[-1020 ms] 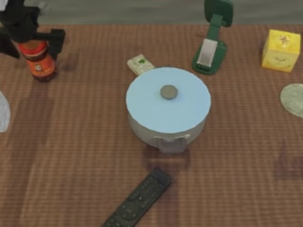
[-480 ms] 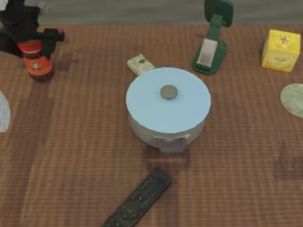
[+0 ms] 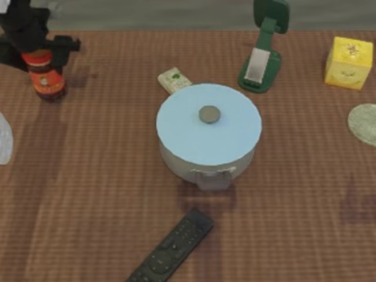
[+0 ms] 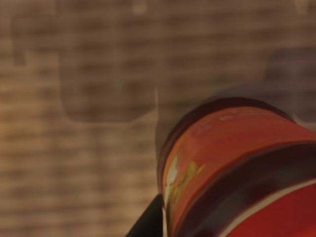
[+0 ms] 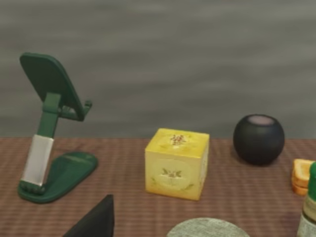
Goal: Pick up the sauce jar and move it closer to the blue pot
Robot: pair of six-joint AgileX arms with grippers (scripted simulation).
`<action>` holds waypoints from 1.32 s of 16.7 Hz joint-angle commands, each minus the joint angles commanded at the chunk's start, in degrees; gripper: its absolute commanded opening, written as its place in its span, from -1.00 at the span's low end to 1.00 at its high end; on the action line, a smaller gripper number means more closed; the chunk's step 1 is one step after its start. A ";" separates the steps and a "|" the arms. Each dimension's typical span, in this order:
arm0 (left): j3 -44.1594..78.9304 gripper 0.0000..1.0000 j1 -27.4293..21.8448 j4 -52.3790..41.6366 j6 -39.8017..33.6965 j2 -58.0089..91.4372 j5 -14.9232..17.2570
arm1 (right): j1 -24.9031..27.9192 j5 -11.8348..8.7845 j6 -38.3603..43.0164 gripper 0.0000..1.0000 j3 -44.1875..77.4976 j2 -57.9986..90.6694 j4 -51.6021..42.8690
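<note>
The sauce jar [image 3: 48, 77], with an orange-red lid and a red label, is at the far left of the table, well away from the blue pot [image 3: 208, 126] in the middle. My left gripper [image 3: 37, 51] is shut on the jar's top, a black finger on either side of the lid. In the left wrist view the jar [image 4: 237, 173] fills the near side, with one dark fingertip [image 4: 148, 224] against its wall. My right gripper [image 5: 140, 233] is out of the top view and parked open near the right edge.
A green phone stand [image 3: 262, 59] and a small white-green item [image 3: 174, 80] lie behind the pot. A black remote [image 3: 171, 247] lies in front. A yellow cube [image 3: 349, 62] and grey-white disc [image 3: 364, 123] sit at the right. A black sphere [image 5: 258, 138] stands farther off.
The left gripper and the jar shifted slightly left and away a second ago, then held still over the last half second. Nothing else moved.
</note>
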 joint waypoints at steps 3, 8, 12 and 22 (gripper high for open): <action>0.00 -1.00 0.00 0.00 0.00 0.00 0.00 | 0.00 0.00 0.00 1.00 0.00 0.00 0.00; -3.94 -1.00 0.23 1.56 0.19 -3.64 -0.06 | 0.00 0.00 0.00 1.00 0.00 0.00 0.00; -17.48 -1.00 0.56 5.64 0.22 -13.96 -0.18 | 0.00 0.00 0.00 1.00 0.00 0.00 0.00; -62.43 -1.00 1.68 16.86 0.25 -44.11 -0.58 | 0.00 0.00 0.00 1.00 0.00 0.00 0.00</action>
